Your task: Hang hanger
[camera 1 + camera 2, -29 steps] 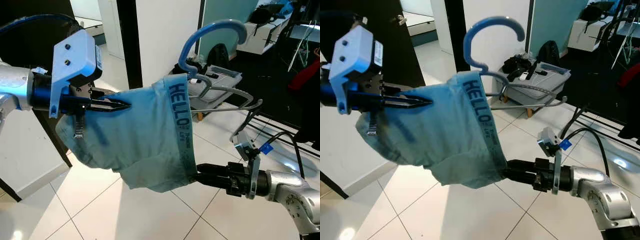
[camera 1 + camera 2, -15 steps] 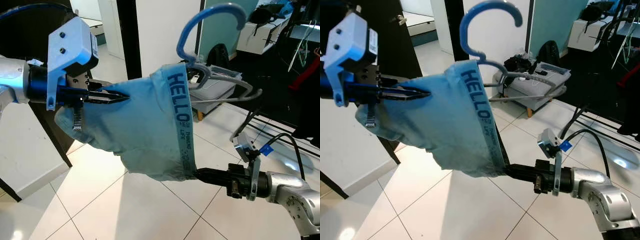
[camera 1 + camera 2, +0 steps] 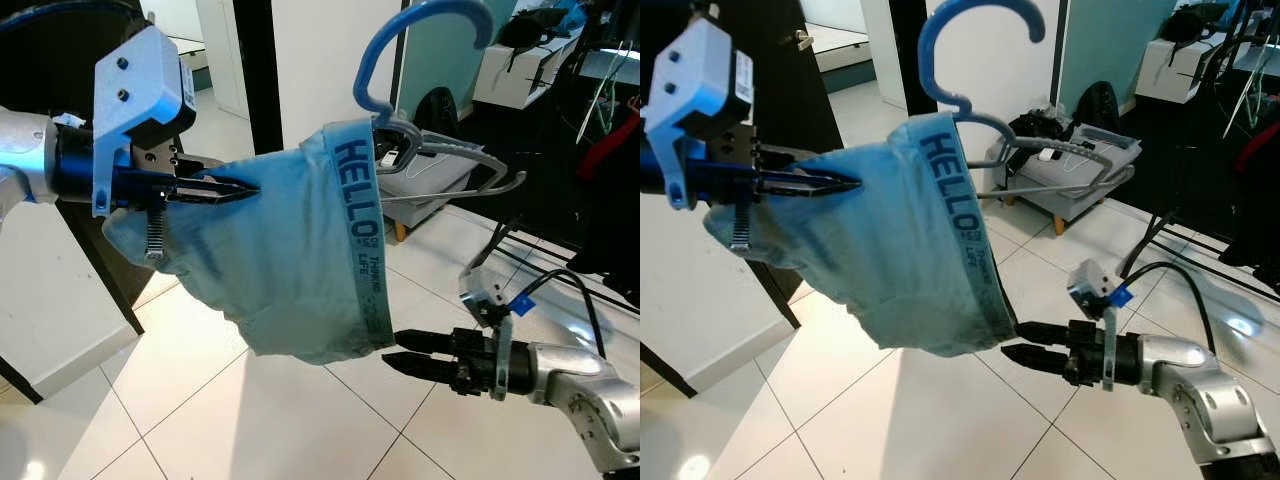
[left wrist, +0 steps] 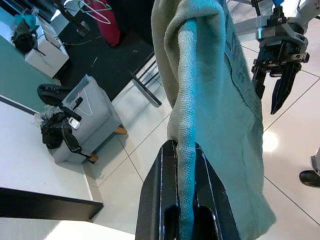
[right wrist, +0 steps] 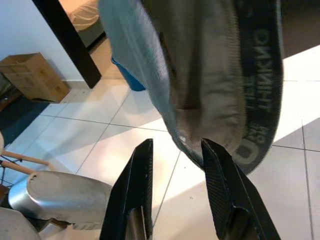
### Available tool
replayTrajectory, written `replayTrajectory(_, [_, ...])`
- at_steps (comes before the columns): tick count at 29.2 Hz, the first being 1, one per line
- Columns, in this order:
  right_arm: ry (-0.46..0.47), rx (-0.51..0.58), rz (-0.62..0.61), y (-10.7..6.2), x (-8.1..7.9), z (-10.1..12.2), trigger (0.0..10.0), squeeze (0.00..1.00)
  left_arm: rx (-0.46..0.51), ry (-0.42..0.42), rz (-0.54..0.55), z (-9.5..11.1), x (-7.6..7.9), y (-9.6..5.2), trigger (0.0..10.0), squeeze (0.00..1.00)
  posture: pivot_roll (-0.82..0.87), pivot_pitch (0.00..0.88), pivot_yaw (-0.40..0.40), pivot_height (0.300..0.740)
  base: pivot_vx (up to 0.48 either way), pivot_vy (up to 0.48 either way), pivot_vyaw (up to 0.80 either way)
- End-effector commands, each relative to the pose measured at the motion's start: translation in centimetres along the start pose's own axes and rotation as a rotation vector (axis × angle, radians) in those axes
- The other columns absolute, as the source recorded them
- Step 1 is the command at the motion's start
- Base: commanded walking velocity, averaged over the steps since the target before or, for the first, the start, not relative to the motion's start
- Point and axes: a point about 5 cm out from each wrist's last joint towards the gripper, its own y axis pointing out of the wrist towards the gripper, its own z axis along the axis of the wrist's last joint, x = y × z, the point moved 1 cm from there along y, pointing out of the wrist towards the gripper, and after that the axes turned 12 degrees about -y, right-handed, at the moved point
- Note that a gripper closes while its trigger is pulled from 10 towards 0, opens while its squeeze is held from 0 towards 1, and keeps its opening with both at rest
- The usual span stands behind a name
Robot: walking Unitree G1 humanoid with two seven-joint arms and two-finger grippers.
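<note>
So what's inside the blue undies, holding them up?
A hanger: its blue hook and one grey arm poke out of the undies. Its other arm is hidden in the cloth, where the left gripper pinches.

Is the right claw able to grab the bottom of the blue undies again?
Probably yes. The right gripper hangs open just under the blue underwear's lower hem, nothing between them, while the left gripper pinches the far side.

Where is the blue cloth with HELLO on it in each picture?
Left eye view: the blue cloth hangs in the middle, on the hanger.
Right eye view: middle left, above the right gripper.
Left wrist view: it runs up from between the left gripper's fingers.
Right wrist view: its hem hangs above the open fingers.
Shared landmark: the dark lettered waistband.
</note>
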Motion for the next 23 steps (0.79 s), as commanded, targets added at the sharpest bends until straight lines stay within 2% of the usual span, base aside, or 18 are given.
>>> replayTrajectory(1, [-0.019,0.011,0.008,0.3,0.0,0.3,10.0,0.0,0.015,0.02,0.024,0.7,-0.2,-0.6,10.0,0.0,-0.02,0.0,0.041,0.74,0.0,0.0,0.0])
replayTrajectory(9, [-0.037,-0.003,0.009,0.7,0.0,0.1,10.0,0.0,0.029,0.021,0.029,1.0,-0.3,-0.7,10.0,0.0,-0.02,0.0,0.039,0.74,0.0,0.0,0.0])
replayTrajectory(10, [-0.034,-0.004,0.008,0.7,0.0,0.0,7.9,0.0,0.029,0.021,0.031,1.0,-0.3,-0.7,10.0,0.0,-0.02,0.0,0.04,0.74,0.0,0.0,0.0])
replayTrajectory(11, [-0.033,-0.003,0.001,0.7,0.0,0.0,4.4,0.0,0.029,0.022,0.032,1.0,-0.3,-0.7,10.0,0.0,-0.02,0.0,0.04,0.74,0.0,0.0,0.0])
replayTrajectory(12, [-0.031,0.0,-0.004,0.7,0.1,-0.1,1.5,0.0,0.03,0.02,0.034,1.0,-0.3,-0.7,10.0,0.0,-0.02,0.0,0.04,0.74,0.0,0.0,0.0])
replayTrajectory(13, [-0.031,0.0,-0.004,0.7,0.1,-0.1,1.5,0.0,0.03,0.02,0.034,1.0,-0.3,-0.7,10.0,0.0,-0.02,0.0,0.04,0.74,0.0,0.0,0.0])
replayTrajectory(14, [-0.031,0.002,-0.007,0.7,0.2,-0.1,0.0,0.0,0.033,0.016,0.036,1.0,-0.4,-0.8,10.0,0.0,-0.02,0.0,0.04,0.74,0.0,0.0,0.0])
replayTrajectory(17, [-0.032,0.009,-0.015,0.6,0.4,-0.1,0.0,0.0,0.032,0.009,0.044,0.9,-0.5,-0.9,10.0,0.0,-0.02,0.0,0.04,0.74,0.0,0.0,0.0])
replayTrajectory(21, [-0.059,0.02,-0.107,-0.7,1.9,0.5,0.0,0.0,-0.002,-0.08,0.119,-1.5,-1.4,-2.1,10.0,0.0,-0.01,0.0,0.045,0.74,0.0,0.0,0.0])
replayTrajectory(23, [-0.063,0.018,-0.126,-0.9,2.2,0.6,0.0,0.0,-0.013,-0.094,0.134,-2.0,-1.5,-2.3,10.0,0.0,-0.01,0.0,0.045,0.74,0.0,0.0,0.0])
